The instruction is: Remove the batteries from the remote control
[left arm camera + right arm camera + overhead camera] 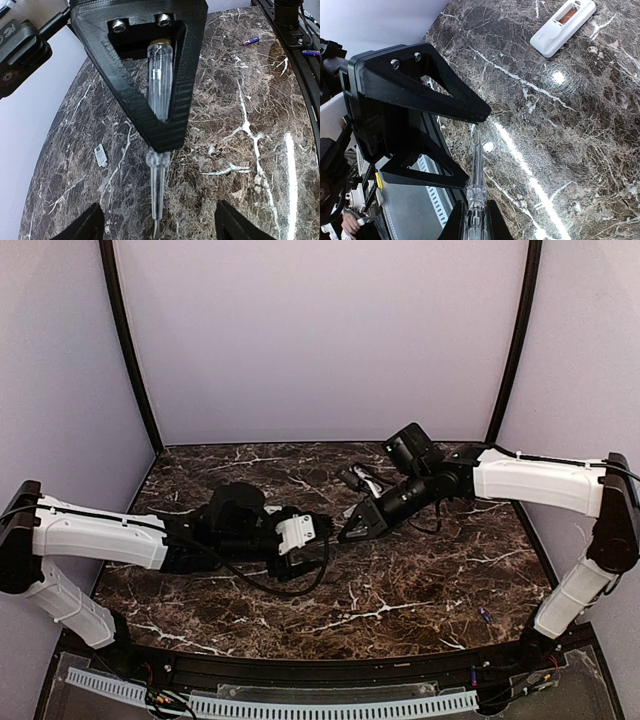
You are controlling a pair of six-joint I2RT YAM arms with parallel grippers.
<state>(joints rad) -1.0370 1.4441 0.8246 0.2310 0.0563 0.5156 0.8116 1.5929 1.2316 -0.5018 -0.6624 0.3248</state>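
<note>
The white remote control [562, 27] lies back-up on the marble at the top right of the right wrist view. Its open recess shows the reddish batteries [568, 14]; I cannot tell them apart. I cannot make the remote out in the top view. My right gripper [475, 217] [357, 527] is shut on the handle of a clear screwdriver [477, 165], whose tip points at my left gripper. My left gripper [159, 212] [325, 531] is wide open and empty. It faces the right gripper, and the screwdriver [159, 185] reaches between its fingers.
A small flat pale-grey cover piece [101, 155] lies on the marble to the left in the left wrist view. A small purple item [250, 41] lies near the right arm's base, with another [311, 52] on the frame. The front rail [432, 200] runs close by.
</note>
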